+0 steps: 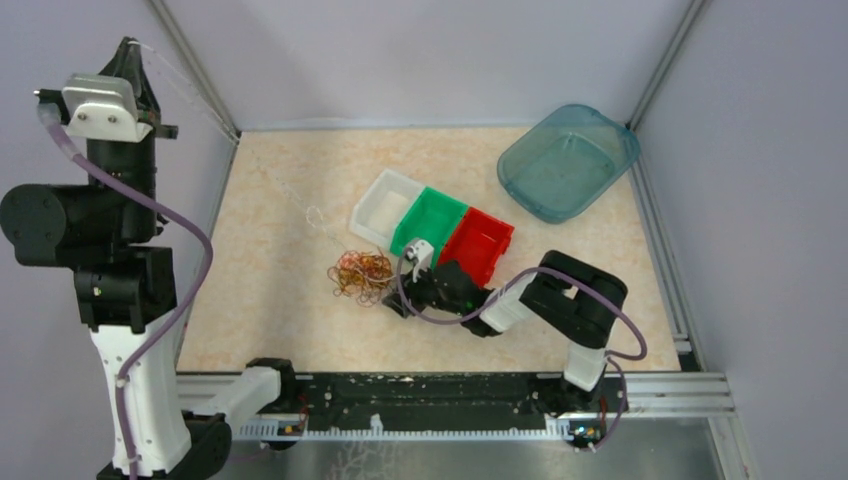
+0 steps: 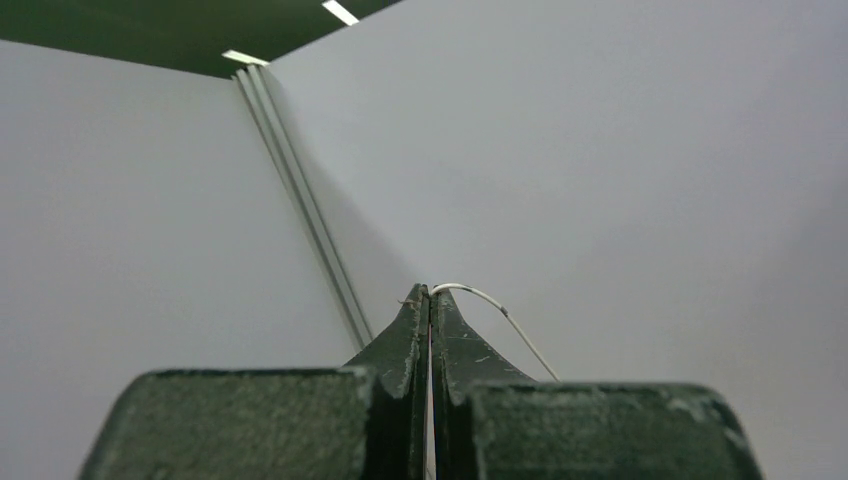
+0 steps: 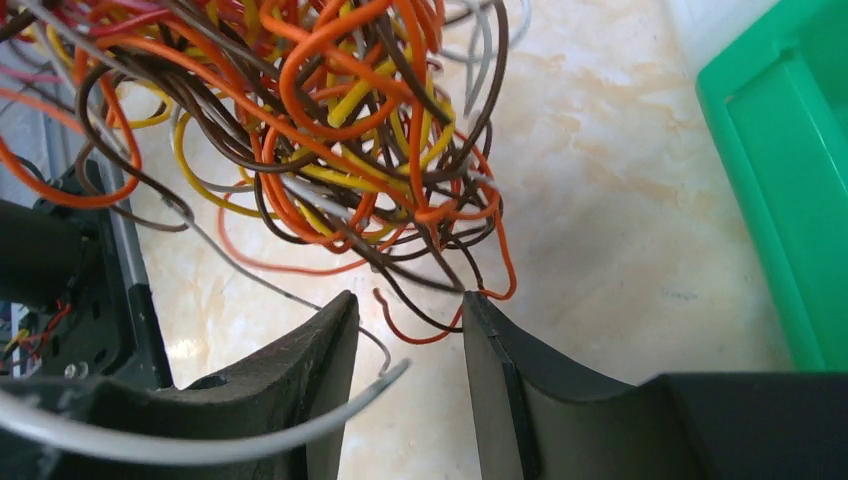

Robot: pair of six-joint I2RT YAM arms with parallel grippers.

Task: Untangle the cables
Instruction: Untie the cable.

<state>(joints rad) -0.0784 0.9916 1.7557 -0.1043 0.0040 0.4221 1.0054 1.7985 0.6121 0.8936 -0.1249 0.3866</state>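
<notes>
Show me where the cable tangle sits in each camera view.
Top external: the cable tangle lies mid-table, near-left of the green bin.
Left wrist: not in it; only the shut left end effector pinching a thin white cable.
Right wrist: upper left, just beyond the open right end effector.
Shared landmark: the green bin, at the right wrist view's right edge.

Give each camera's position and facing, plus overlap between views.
Top external: overhead, behind the robot, looking down at the table; left arm and right arm show.
Left wrist: high up, facing wall and ceiling; left gripper shut on a white cable.
Right wrist: low over the table, facing the cables; right gripper open.
Shared: top and right wrist show the cables and green bin.
</notes>
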